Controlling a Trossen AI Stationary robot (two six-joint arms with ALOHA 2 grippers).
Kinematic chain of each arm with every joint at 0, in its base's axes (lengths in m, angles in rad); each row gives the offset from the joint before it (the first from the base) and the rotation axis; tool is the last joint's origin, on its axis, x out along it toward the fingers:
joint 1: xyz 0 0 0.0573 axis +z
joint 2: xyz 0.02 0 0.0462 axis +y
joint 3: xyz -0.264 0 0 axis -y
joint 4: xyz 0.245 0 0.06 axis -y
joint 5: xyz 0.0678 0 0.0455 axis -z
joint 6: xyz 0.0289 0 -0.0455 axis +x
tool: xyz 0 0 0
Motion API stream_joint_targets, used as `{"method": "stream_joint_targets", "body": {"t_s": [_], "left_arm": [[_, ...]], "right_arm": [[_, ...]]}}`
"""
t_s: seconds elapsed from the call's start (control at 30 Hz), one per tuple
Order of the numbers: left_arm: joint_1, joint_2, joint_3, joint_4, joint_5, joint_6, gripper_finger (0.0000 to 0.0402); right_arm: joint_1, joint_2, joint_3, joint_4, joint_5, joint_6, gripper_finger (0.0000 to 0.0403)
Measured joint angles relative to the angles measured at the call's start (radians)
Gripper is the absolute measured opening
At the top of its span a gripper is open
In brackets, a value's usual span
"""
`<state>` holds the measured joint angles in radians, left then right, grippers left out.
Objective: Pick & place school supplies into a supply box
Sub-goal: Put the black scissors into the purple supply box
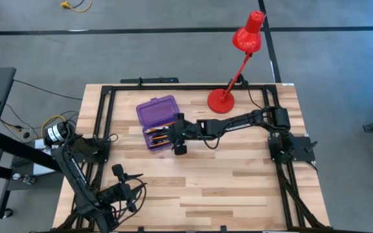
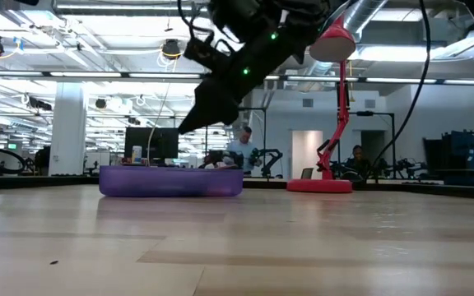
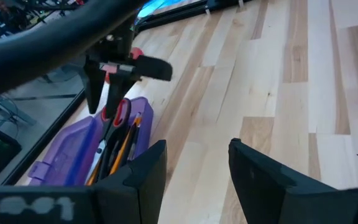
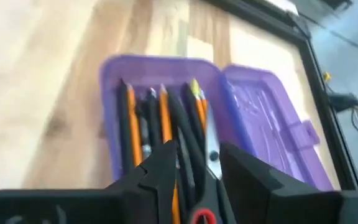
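The purple supply box [image 1: 157, 123] lies open near the table's far middle, with its lid [image 4: 272, 130] folded flat beside the tray. Orange pencils [image 4: 131, 124], black pens [image 4: 179, 118] and red-handled scissors [image 4: 211, 152] lie inside the tray. My right gripper [image 4: 197, 165] hovers open above the tray's right end. Its fingers stand on either side of the scissors' handle end [image 3: 120, 115], and I see no contact. My left gripper [image 3: 194, 165] waits open at the near left [image 1: 117, 171], over bare wood.
A red desk lamp stands with its round base [image 1: 221, 101] on the table to the right of the box, and my right arm reaches past it. A black frame rail [image 1: 173, 86] runs along the far edge. Bare wood [image 1: 225, 181] fills the near middle.
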<state>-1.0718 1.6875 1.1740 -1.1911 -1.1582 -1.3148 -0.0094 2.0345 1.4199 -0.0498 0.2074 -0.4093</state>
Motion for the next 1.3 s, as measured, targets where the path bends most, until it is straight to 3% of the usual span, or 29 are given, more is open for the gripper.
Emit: {"method": "stream_joint_targets", "body": {"t_s": [0.2,0.4,1.3], "left_arm": [[0.0,0.0,0.0,0.0,0.0,-0.002,0.0162],[0.0,0.0,0.0,0.0,0.001,-0.009,0.0162],[0.0,0.0,0.0,0.004,0.028,-0.018,0.0162]], "right_arm": [[-0.021,0.0,0.0,-0.057,0.011,0.049,0.0107],[-0.054,0.0,0.0,-0.203,0.138,0.115,0.0107],[-0.069,0.081,0.0,-0.198,0.13,0.09,0.0107]]}}
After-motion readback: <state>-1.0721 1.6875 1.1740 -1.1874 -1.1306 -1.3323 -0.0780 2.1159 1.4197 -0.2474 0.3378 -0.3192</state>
